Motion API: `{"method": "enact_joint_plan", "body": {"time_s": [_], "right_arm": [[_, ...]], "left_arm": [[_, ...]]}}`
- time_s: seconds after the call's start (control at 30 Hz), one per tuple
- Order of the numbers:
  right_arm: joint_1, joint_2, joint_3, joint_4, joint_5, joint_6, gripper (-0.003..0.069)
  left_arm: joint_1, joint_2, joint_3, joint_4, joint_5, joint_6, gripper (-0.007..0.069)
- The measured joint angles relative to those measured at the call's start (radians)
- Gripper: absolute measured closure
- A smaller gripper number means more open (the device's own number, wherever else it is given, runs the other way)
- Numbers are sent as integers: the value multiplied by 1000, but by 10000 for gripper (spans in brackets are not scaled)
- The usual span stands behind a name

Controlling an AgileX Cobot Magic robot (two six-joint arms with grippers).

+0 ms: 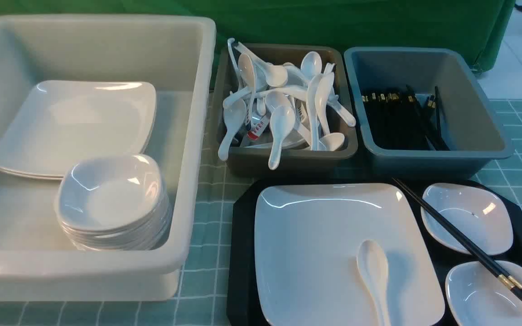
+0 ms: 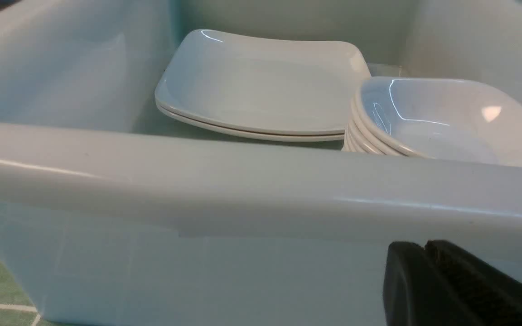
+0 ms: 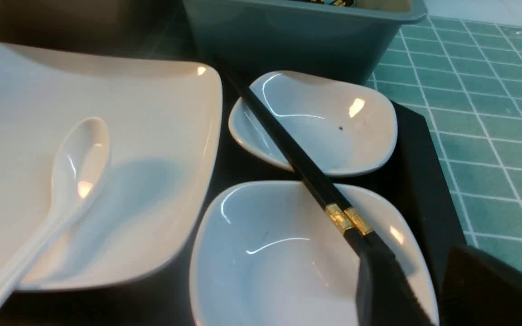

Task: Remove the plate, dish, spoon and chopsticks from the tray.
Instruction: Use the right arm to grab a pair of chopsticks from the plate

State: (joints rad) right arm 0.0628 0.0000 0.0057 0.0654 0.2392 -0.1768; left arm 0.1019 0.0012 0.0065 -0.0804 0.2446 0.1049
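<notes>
The black tray (image 1: 243, 235) holds the large white plate (image 1: 324, 244) with the white spoon (image 1: 374, 271) lying on it. Two small white dishes, one far (image 1: 469, 217) and one near (image 1: 483, 290), sit to the plate's right. The black chopsticks (image 1: 460, 235) lie across both dishes. In the right wrist view my right gripper (image 3: 417, 276) is open over the near dish's (image 3: 270, 258) rim. One finger (image 3: 379, 290) hides the chopsticks' (image 3: 288, 140) thick end, past the gold bands. My left gripper (image 2: 424, 246) is shut and empty, in front of the white tub's near wall (image 2: 243, 181).
The white tub (image 1: 193, 136) at left holds stacked square plates (image 1: 75, 122) and a stack of small dishes (image 1: 111, 194). Behind the tray stand a brown tub (image 1: 283, 158) full of white spoons and a grey tub (image 1: 469, 122) with black chopsticks. A green checked cloth covers the table.
</notes>
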Motion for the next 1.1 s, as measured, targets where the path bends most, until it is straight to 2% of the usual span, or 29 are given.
{"method": "enact_joint_plan", "body": {"time_s": [0.77, 0.83, 0.87, 0.9, 1.0, 1.03, 1.1], "right_arm": [[0, 0, 0, 0, 0, 0, 417], [0, 0, 0, 0, 0, 0, 417], [0, 0, 0, 0, 0, 0, 417], [0, 0, 0, 0, 0, 0, 417], [0, 0, 0, 0, 0, 0, 417], [0, 0, 0, 0, 0, 0, 417], [0, 0, 0, 0, 0, 0, 417]], "left_arm": [[0, 0, 0, -6, -12, -2, 607], [0, 0, 0, -43, -43, -21, 607], [0, 0, 0, -147, -98, -78, 607], [0, 0, 0, -160, -116, -85, 607], [0, 0, 0, -367, -251, -196, 607], [0, 0, 0, -367, -259, -196, 607], [0, 0, 0, -431, -381, -234, 607]]}}
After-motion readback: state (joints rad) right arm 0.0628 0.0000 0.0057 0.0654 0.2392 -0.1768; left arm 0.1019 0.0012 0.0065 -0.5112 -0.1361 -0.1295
